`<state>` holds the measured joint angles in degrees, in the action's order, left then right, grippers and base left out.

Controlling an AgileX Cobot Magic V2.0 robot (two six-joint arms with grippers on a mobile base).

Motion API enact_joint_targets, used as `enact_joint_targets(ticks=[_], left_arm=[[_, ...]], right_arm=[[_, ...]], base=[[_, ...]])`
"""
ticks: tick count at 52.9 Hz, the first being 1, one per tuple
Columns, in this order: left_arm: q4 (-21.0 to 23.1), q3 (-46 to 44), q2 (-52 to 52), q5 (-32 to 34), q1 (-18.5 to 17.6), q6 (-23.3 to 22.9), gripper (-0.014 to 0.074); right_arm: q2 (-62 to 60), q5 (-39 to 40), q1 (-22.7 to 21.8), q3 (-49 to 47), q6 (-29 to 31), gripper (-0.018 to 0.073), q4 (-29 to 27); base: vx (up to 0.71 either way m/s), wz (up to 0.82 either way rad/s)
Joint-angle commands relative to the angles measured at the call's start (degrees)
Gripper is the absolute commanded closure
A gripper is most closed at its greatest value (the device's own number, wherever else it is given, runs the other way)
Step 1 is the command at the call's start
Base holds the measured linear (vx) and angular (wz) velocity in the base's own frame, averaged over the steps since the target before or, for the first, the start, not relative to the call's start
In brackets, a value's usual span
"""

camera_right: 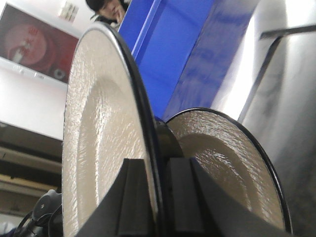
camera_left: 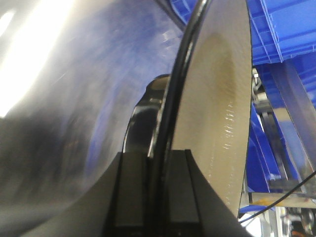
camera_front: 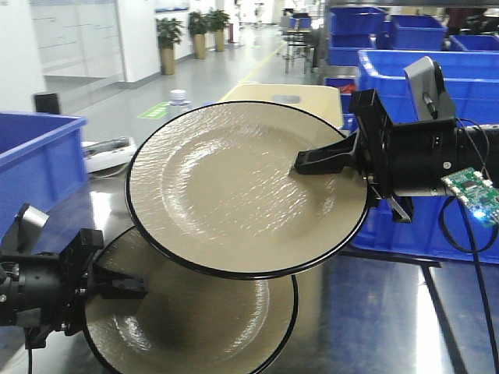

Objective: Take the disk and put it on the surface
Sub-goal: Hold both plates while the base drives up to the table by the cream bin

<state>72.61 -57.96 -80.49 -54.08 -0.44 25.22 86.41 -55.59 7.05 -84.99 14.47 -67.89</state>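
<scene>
Two beige disks with black rims are in view. The upper disk (camera_front: 234,187) hangs tilted in the air, and my right gripper (camera_front: 312,164) is shut on its right rim. In the right wrist view that rim (camera_right: 98,138) runs between the jaws of the right gripper (camera_right: 155,170). The lower disk (camera_front: 195,327) lies low over the dark glossy surface (camera_front: 374,327), partly under the upper one. My left gripper (camera_front: 129,284) is shut on its left rim, as the left wrist view shows for the left gripper (camera_left: 158,163) and disk (camera_left: 212,108). Whether the lower disk touches the surface I cannot tell.
Blue bins (camera_front: 421,78) stand close behind the right arm, and another blue bin (camera_front: 31,156) is at the left edge. A black tape line (camera_right: 269,54) crosses the surface (camera_right: 291,98). A cream-coloured container (camera_front: 281,97) is behind the upper disk.
</scene>
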Motion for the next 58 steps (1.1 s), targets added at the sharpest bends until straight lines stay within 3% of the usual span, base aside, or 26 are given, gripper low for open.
enact_joint_targets(ticks=[1,58], left_arm=[[7.1,-2.0,2.1,-1.1,-0.2,-0.5,0.0595],[7.1,-2.0,2.1,-1.1,-0.2,-0.5,0.0595]], right_arm=[[-2.5,2.0,-0.3,-2.3,-0.1,0.0567,-7.0],[-2.5,2.0,-0.3,-2.3,-0.1,0.0567,-7.0]], base=[[0.24,-0.4],[0.13,-0.17]])
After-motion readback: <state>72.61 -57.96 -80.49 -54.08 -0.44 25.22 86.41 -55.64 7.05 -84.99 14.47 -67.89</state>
